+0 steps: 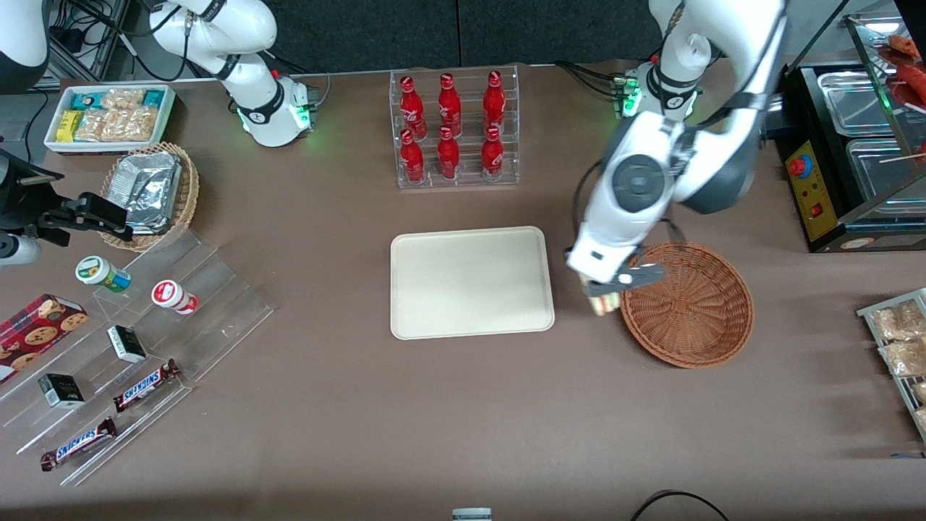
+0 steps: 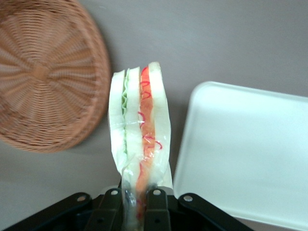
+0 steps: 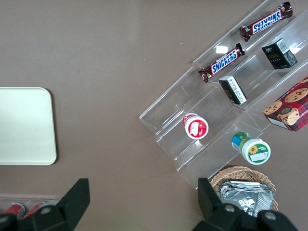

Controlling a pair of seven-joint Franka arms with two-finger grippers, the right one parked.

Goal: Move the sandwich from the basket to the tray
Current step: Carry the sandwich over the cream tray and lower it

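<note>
My left gripper (image 1: pixel 606 295) is shut on the sandwich (image 1: pixel 605 304) and holds it above the bare table, between the basket (image 1: pixel 687 304) and the tray (image 1: pixel 470 282). In the left wrist view the sandwich (image 2: pixel 139 130) is a clear-wrapped wedge of white bread with orange-red and pale green layers, pinched at its lower end between the two black fingers (image 2: pixel 156 209) of the gripper (image 2: pixel 135 208). The round reddish-brown wicker basket (image 2: pixel 45 77) is empty. The cream-white tray (image 2: pixel 250 154) is empty too and also shows in the right wrist view (image 3: pixel 24 126).
A clear rack of red bottles (image 1: pixel 454 129) stands farther from the front camera than the tray. A tan wicker basket with foil packs (image 1: pixel 153 194), a white snack bin (image 1: pixel 108 116) and clear steps with snacks (image 1: pixel 123 354) lie toward the parked arm's end. A black appliance (image 1: pixel 839 152) stands at the working arm's end.
</note>
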